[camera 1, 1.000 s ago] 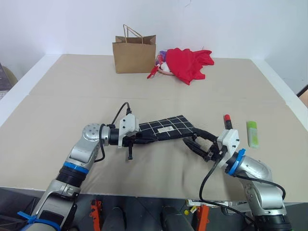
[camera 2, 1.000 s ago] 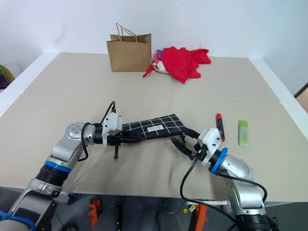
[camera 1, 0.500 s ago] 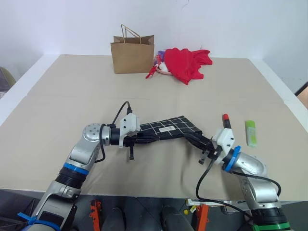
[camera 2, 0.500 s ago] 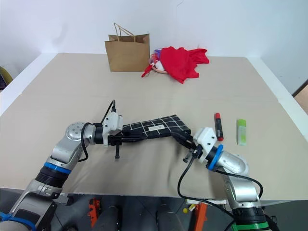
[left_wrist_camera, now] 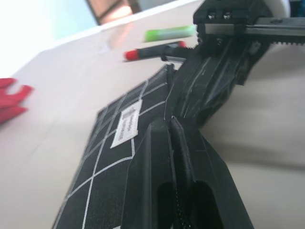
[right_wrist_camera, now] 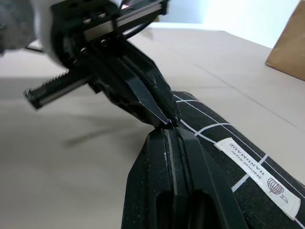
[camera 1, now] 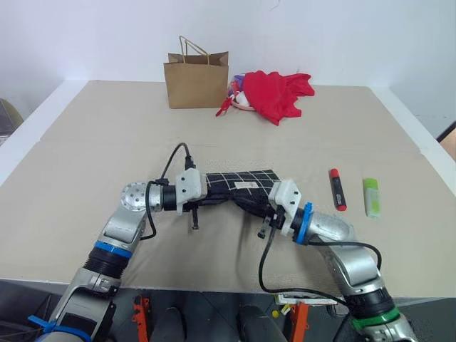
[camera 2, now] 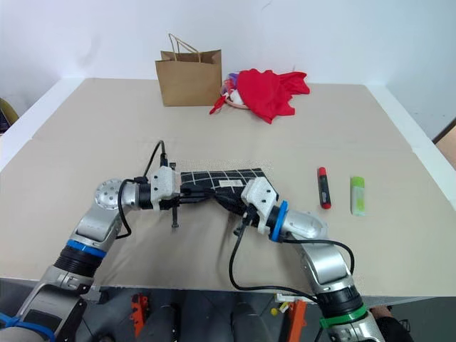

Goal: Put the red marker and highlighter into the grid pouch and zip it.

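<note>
The grid pouch [camera 1: 246,182], black with white lines and a small white label, is held just above the table in front of me. My left gripper [camera 1: 229,199] is shut on its near edge from the left. The gripper's black toothed bar sticks out below that hand. My right gripper [camera 1: 244,204] is shut on the same edge from the right, its fingertips almost touching the left ones. The red marker [camera 1: 337,189] lies on the table to the right of the pouch. Further right lies the light-green highlighter [camera 1: 371,197].
A brown paper bag [camera 1: 197,78] stands at the back of the table, with a red cloth [camera 1: 278,92] heaped beside it on the right. The table's near edge runs just below both arms.
My right gripper closed at the pouch's right end, then slid left along its near edge until it met the left gripper. The left gripper has stayed in place.
</note>
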You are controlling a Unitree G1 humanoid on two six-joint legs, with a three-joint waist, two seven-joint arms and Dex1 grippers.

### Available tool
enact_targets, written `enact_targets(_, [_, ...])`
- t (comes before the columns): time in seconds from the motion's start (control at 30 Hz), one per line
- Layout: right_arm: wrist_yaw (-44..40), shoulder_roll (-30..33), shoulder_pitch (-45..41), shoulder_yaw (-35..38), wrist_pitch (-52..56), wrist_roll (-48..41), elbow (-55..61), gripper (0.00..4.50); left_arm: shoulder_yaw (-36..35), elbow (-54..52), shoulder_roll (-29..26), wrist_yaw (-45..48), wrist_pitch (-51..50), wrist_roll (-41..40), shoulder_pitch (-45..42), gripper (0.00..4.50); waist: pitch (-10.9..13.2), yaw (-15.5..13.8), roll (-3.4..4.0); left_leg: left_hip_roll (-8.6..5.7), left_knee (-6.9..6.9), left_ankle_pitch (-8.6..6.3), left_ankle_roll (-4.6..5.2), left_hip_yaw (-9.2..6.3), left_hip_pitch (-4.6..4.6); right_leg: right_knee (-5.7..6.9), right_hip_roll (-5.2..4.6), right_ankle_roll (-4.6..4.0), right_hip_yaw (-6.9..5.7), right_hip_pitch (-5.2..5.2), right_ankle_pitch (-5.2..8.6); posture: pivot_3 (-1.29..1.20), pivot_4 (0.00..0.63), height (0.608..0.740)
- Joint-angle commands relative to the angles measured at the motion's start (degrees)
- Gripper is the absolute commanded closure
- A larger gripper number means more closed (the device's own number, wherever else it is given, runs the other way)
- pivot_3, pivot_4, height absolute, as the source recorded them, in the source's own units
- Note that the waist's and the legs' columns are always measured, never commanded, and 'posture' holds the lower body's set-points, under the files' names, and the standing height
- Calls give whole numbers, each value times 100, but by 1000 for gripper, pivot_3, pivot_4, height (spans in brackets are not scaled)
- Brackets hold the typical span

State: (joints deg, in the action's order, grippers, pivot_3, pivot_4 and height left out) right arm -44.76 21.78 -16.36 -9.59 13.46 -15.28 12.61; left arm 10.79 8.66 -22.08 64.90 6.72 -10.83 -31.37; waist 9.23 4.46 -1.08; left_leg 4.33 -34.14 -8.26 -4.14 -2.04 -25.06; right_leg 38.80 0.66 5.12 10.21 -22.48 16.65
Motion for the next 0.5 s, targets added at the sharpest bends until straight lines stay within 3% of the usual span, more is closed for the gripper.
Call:
enact_targets(0.03, [56, -368, -416, -351, 112, -52, 206, 4439, 317, -66, 253, 28, 196, 49, -89, 4500, 0, 0, 0, 0, 0, 0, 0, 0, -1, 0, 0, 1, 0, 0, 0, 0, 150, 740])
enact_targets(0.2, [143, -566, -543, -400, 431, -18, 192, 4439, 297, 28, 356, -37, 279, 77, -110, 4500, 0, 0, -1, 0, 3, -1, 0, 0, -2, 0, 0, 0, -2, -3, 1, 0, 150, 740])
enact_targets(0.33, [101, -449, -400, -150, 548, -137, 366, 4439, 82, -51, 453, 38, -375, -435, -34, 4500, 0, 1, -1, 0, 2, 0, 0, 0, -3, 0, 0, 0, -1, -3, 0, 0, 150, 740])
enact_targets(0.5, [92, -408, -459, 202, 747, -484, 612, 4439, 142, 45, 361, 251, -485, -389, 28, 4500, 1, 3, -1, 0, 4, -1, 0, -2, -3, 0, 0, 1, -3, -4, 0, 0, 150, 740])
